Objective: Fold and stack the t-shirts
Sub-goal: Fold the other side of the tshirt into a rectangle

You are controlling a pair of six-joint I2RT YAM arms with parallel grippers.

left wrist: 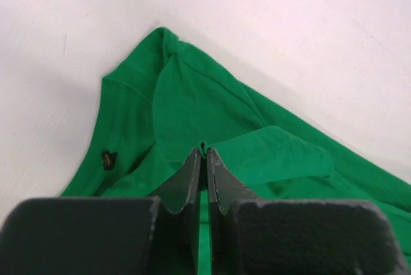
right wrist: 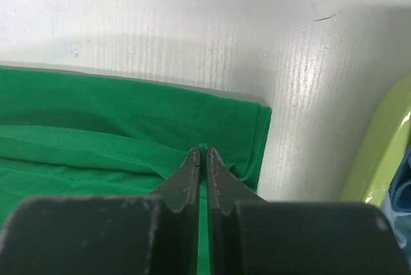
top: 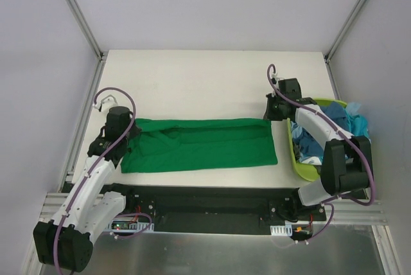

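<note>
Pinching the green t-shirt (top: pixel 205 143) at both ends, my left gripper (left wrist: pixel 205 154) clamps its left end, my right gripper (right wrist: pixel 202 153) its far right corner near the basket (top: pixel 300 168).

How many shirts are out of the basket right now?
1. The green shirt lies stretched across the table, its ends pinched by the left gripper and right gripper. Blue cloth fills the basket at right; shirts may be hidden there.

White table (top: pixel 192 76). Bright green t-shirt (top: pixel 205 146) lies flat in a long band near the front edge. Lime-green basket (top: pixel 305 171) at right edge.
</note>
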